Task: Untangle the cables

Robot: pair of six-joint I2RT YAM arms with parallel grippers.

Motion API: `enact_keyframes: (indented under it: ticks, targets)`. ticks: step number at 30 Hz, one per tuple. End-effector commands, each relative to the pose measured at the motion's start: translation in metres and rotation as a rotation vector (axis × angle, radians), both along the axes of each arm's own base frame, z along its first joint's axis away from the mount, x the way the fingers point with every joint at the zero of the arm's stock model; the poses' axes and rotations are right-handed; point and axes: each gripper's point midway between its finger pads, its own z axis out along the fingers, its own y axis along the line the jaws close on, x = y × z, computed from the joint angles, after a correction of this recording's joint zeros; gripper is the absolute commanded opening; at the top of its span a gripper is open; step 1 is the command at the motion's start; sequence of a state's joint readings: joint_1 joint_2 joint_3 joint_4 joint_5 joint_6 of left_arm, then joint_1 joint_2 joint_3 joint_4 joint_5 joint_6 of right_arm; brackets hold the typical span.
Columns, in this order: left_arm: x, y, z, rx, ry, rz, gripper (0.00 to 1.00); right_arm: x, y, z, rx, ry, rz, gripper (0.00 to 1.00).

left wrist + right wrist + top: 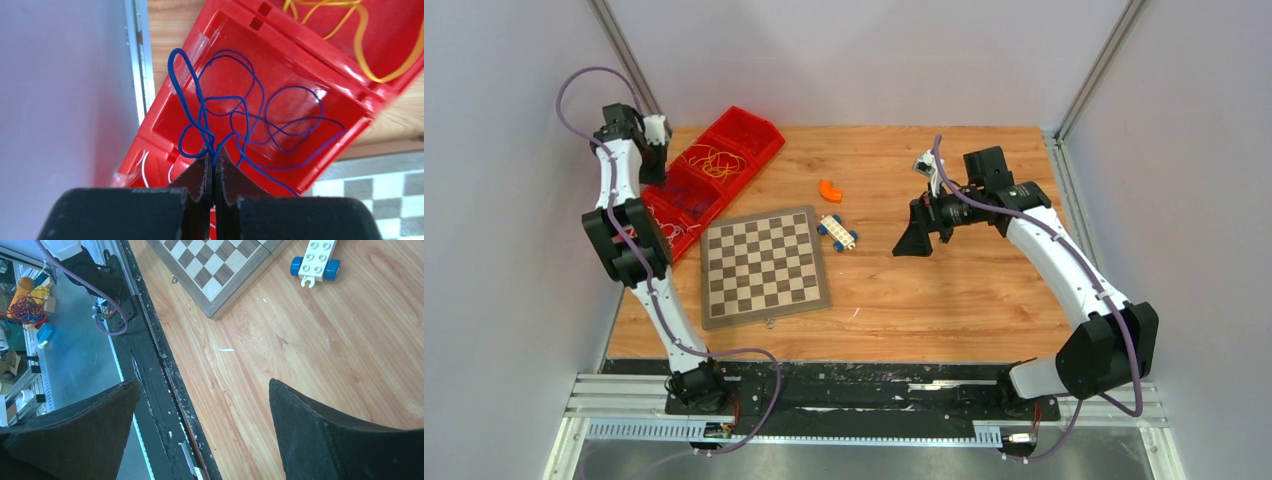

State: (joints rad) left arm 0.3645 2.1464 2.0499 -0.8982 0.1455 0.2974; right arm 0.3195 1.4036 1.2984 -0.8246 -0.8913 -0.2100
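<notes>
At far left, the left gripper [214,153] hangs over a red tray [757,122] at the table's [944,290] back-left corner. Its 2 fingers are pressed together on a blue wire [205,125]. The wrist view shows the strands running up out of the seam between the tips, then spreading in loose loops across 1 compartment. One loop rises over the tray's wall on the side nearest the grey partition.

In the next compartment, toward the tray's far end, lies a bunch of yellow wires [714,160], untouched. White wires [674,232] lie in the compartment at the near end, partly hidden behind the left arm. Whether the 3 colours cross the dividers cannot be told.

Just right of the tray a chessboard [764,265] lies flat on the wood, turned slightly off square. Beyond its far-right corner are 2 small things: an orange piece [829,189] and, nearer the board, a white toy car [837,232] with blue wheels.

Right of centre, well apart from the tray and every wire, the right gripper [914,235] is held above the bare wood. Its fingers are spread wide and hold nothing. Its wrist camera looks down between them at the planks, the board's corner and the table's black front rail.
</notes>
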Motion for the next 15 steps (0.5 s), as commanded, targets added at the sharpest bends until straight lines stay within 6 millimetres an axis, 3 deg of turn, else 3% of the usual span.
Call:
enact_keyframes:
  ticks: [1, 4, 8, 10, 11, 12, 14, 15]
  targets:
    - [0.015, 0.01, -0.003, 0.084, 0.008, -0.016, 0.0, 0.004, 0.0, -0.001, -0.002, -0.019, -0.004, 1.0]
    - [0.026, 0.012, -0.021, 0.078, 0.007, -0.023, 0.0, 0.004, -0.001, -0.005, -0.014, -0.018, -0.011, 1.0]
    - [0.035, 0.005, -0.026, 0.055, -0.016, -0.052, 0.0, 0.005, -0.001, -0.009, -0.018, -0.006, -0.012, 1.0]
    - [0.036, 0.002, -0.029, 0.061, -0.006, -0.067, 0.07, 0.007, 0.0, -0.009, -0.016, 0.001, -0.01, 1.0]
    - [0.038, 0.003, -0.024, 0.08, -0.011, -0.079, 0.19, 0.008, 0.001, -0.009, -0.015, 0.007, -0.01, 1.0]
    - [0.038, 0.001, -0.023, 0.091, -0.002, -0.099, 0.38, 0.008, 0.001, -0.009, -0.014, 0.007, -0.01, 1.0]
    - [0.041, 0.002, -0.002, 0.116, -0.037, -0.121, 0.62, 0.008, 0.001, -0.008, -0.016, 0.009, -0.011, 1.0]
    - [0.041, 0.003, 0.011, 0.13, -0.057, -0.127, 0.68, 0.008, 0.001, -0.007, -0.016, 0.005, -0.01, 1.0]
